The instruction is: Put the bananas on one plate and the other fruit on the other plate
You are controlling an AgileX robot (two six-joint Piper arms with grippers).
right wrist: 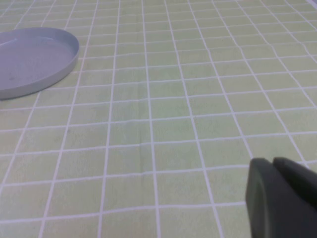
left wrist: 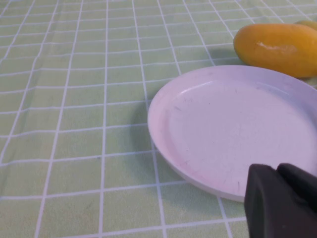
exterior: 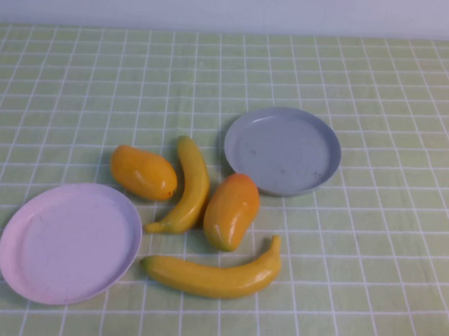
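Two yellow bananas lie on the table: one (exterior: 187, 185) between the two mangoes, one (exterior: 214, 272) nearer me, below them. One orange-yellow mango (exterior: 143, 172) lies just beyond the pink plate (exterior: 67, 242). The redder-ended mango (exterior: 231, 210) touches the grey-blue plate (exterior: 283, 150). Both plates are empty. Neither arm shows in the high view. My left gripper (left wrist: 277, 171) is shut and empty, at the near rim of the pink plate (left wrist: 237, 129), with a mango (left wrist: 277, 48) beyond it. My right gripper (right wrist: 272, 163) is shut and empty over bare cloth, away from the grey-blue plate (right wrist: 34, 59).
A green tablecloth with a white grid (exterior: 371, 261) covers the table. A pale wall (exterior: 234, 5) runs along the far edge. Bare cloth lies to the right of the grey-blue plate and behind the fruit.
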